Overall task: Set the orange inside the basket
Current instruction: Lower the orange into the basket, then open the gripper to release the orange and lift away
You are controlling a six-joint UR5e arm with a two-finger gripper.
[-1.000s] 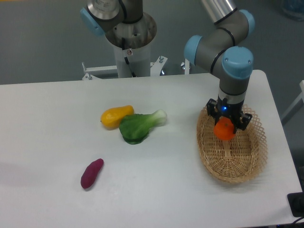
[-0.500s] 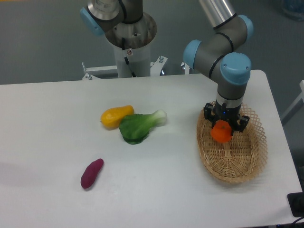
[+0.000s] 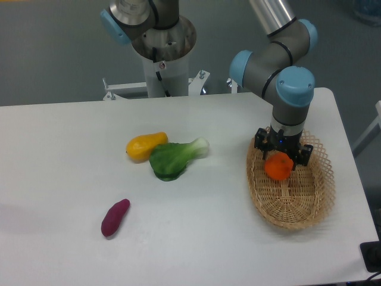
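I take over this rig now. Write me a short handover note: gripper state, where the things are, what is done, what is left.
Gripper: over the basket's far half, jaws on either side of the orange; whether they grip or have let go cannot be told.
Orange: inside the wicker basket, low over its floor.
Done: orange carried into the basket.
Left: confirm release, lift the arm clear.

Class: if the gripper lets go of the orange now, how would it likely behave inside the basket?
The orange is round and smooth, so it would probably roll a little. The basket dips inward with a raised rim, likely keeping it inside.
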